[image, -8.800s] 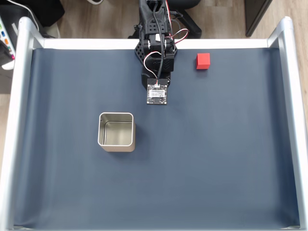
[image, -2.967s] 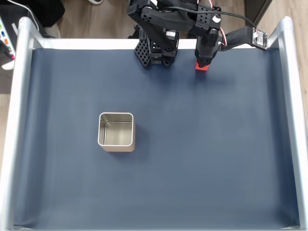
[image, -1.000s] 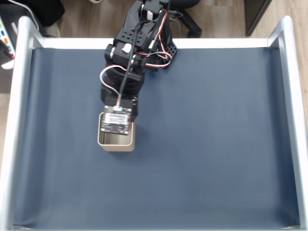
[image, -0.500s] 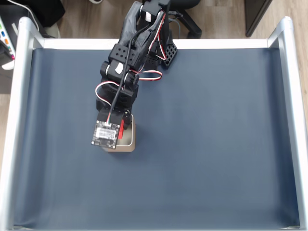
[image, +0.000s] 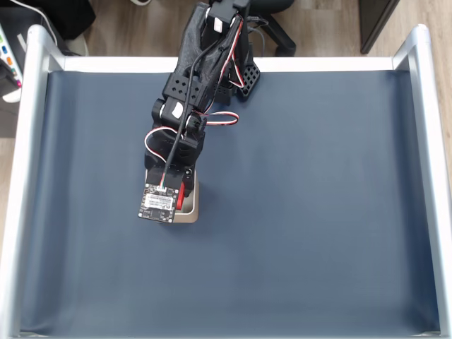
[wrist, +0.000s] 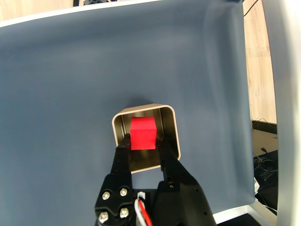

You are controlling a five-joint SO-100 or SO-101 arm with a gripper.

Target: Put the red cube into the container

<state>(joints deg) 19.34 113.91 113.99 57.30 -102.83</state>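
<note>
The red cube [wrist: 142, 133] sits between my gripper's [wrist: 143, 139] two black fingers, directly above the open mouth of the container [wrist: 175, 134], a square silver tin on the blue mat. My gripper is shut on the cube. In the fixed view the arm reaches down from the back edge and covers most of the container [image: 191, 212]. There the gripper [image: 178, 195] hangs over the tin, and only a thin sliver of the red cube [image: 181, 197] shows beside the wrist camera board. Whether the cube is level with the rim or below it I cannot tell.
The dark blue mat [image: 311, 212] covers the table, with silver rails on the left [image: 28, 162] and right [image: 432, 162] and a white edge at the back. The arm's base [image: 226, 42] stands at the back middle.
The arm picked the cube from the back right and carried it to the tin. Over the last second the wrist shifted slightly toward the front, over the tin's opening.
</note>
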